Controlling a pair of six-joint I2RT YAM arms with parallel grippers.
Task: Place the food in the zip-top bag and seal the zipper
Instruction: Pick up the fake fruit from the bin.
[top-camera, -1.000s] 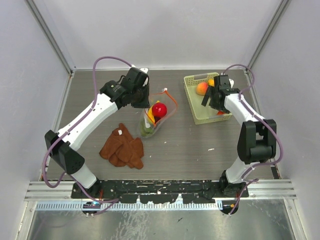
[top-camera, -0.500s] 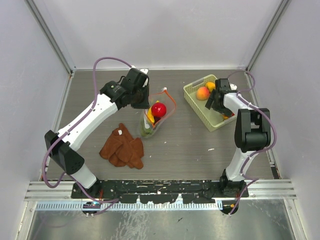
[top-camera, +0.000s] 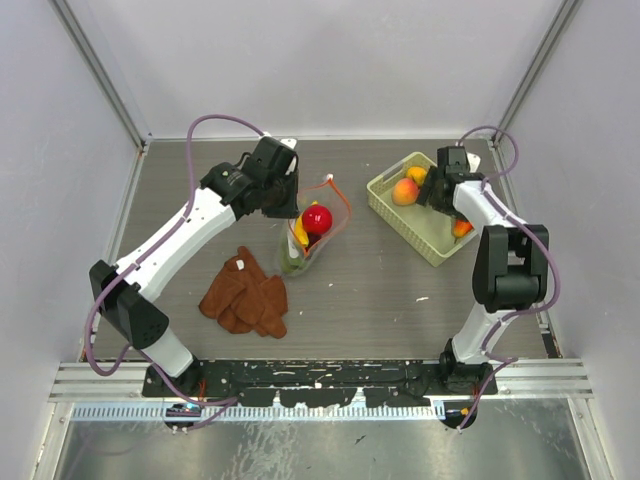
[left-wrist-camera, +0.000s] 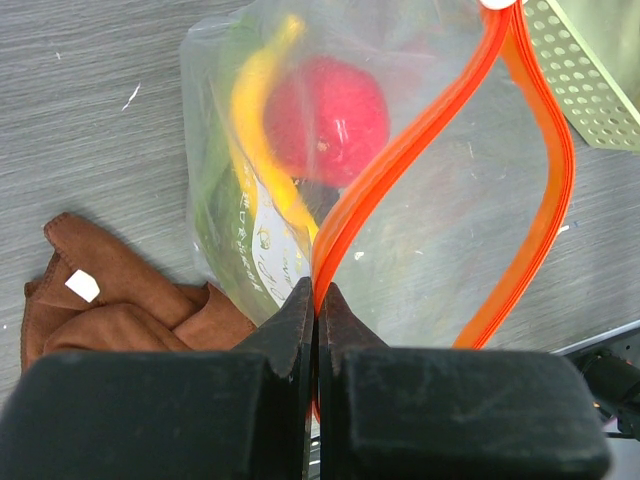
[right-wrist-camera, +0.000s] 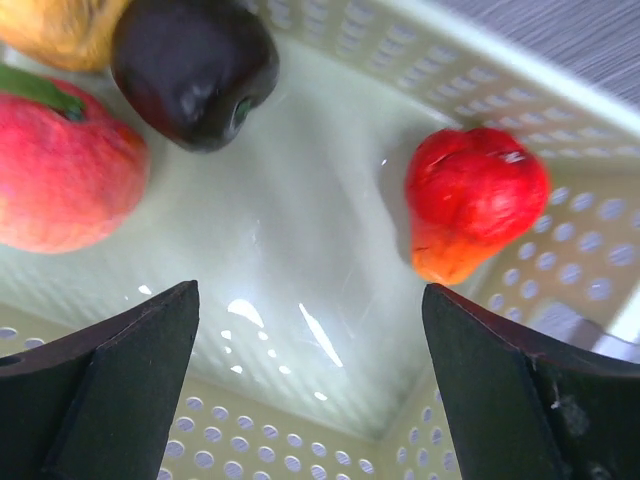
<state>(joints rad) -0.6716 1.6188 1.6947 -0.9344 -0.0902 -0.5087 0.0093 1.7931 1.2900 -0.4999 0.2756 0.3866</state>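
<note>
The clear zip-top bag (top-camera: 312, 238) lies mid-table with its mouth open. A red apple (left-wrist-camera: 330, 110), a yellow banana (left-wrist-camera: 255, 110) and green leaves (left-wrist-camera: 212, 190) are inside it. My left gripper (left-wrist-camera: 318, 300) is shut on the orange-red zipper (left-wrist-camera: 400, 150) at the left lip of the mouth. My right gripper (right-wrist-camera: 310, 292) is open and empty inside the pale green basket (right-wrist-camera: 300, 200), above its floor. A peach (right-wrist-camera: 60, 170), a dark purple piece (right-wrist-camera: 195, 65), an orange-yellow piece (right-wrist-camera: 60, 25) and a red-orange piece (right-wrist-camera: 475, 200) lie in the basket.
The rust-brown cloth (top-camera: 245, 295) lies crumpled left of and nearer than the bag. The basket (top-camera: 435, 238) sits skewed at the back right, close to the right wall. In the top view my left gripper (top-camera: 290, 207) and right gripper (top-camera: 433, 190) are far apart.
The basket has turned and shifted. My right gripper moved toward the back right inside it. The red-orange piece now lies at the basket's near right end. The left arm and bag stayed still.
</note>
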